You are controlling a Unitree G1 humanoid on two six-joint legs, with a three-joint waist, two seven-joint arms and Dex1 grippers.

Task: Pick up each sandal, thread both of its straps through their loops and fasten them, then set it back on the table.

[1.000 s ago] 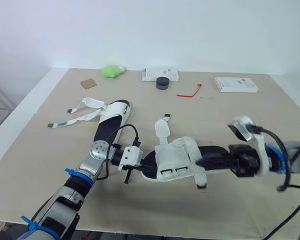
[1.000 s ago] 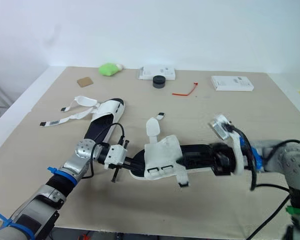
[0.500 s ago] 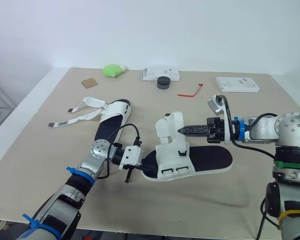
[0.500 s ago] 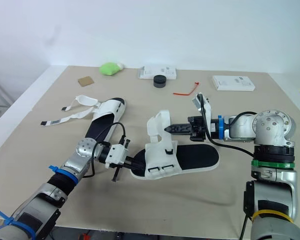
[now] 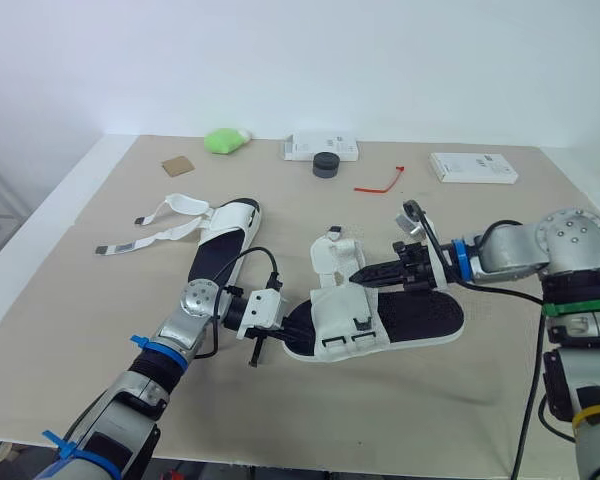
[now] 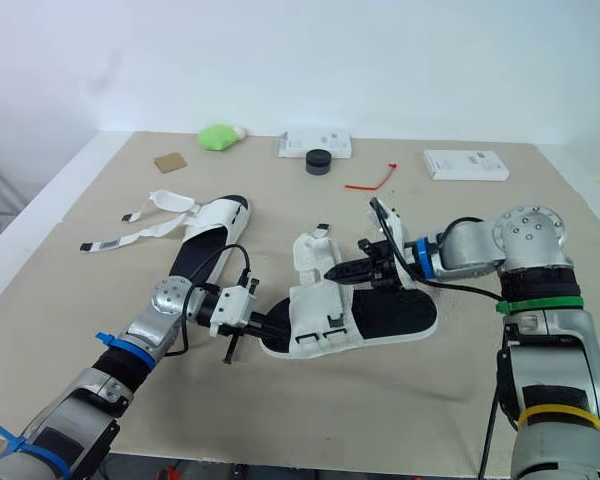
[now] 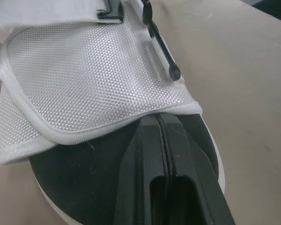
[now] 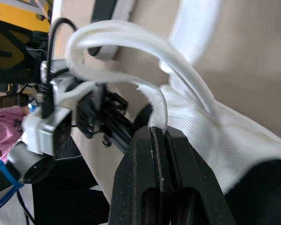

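White mesh over a black sole: the near sandal (image 5: 420, 315) lies flat at the centre of the tan table (image 5: 100, 300), toe to the left. The right gripper (image 5: 356, 276) reaches in from the right, its fingers closed on a white strap (image 8: 155, 105) that arches above the mesh upper. The left gripper (image 5: 298, 333) sits at the toe end, fingers pressed together, tips on the footbed against the rim of the upper; whether they pinch anything cannot be told. The second sandal (image 5: 216, 255) lies farther left, its loose straps (image 5: 150, 235) spread leftward. Along the far edge are a brown card (image 5: 177, 167), a green lump (image 5: 226, 141), a white box (image 5: 320, 149), a black puck (image 5: 325, 166), a red tie (image 5: 378, 185) and a second white box (image 5: 472, 167).
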